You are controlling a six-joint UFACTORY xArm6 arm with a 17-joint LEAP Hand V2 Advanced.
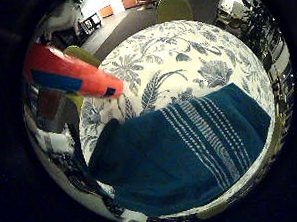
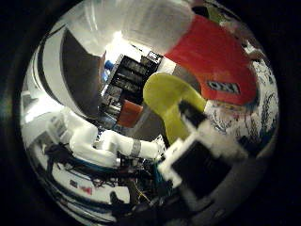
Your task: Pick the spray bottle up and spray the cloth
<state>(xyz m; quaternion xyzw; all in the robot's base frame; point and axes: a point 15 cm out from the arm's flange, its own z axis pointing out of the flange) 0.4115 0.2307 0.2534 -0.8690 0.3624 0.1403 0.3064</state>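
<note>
While the hand (image 2: 197, 165) grips the spray bottle (image 2: 207, 56) against its palm, the nozzle overhangs the blue cloth (image 1: 191, 154)

**Round table, chairs and a dim room behind**

A round table (image 1: 185, 54) wears a white covering printed with blue flowers and leaves. A yellow-green chair (image 1: 173, 9) stands at its far edge, another (image 2: 167, 101) beside it. Beyond lie orange seats (image 1: 106, 11) and what may be dark shelving (image 2: 124, 77), too murky to confirm.
</note>
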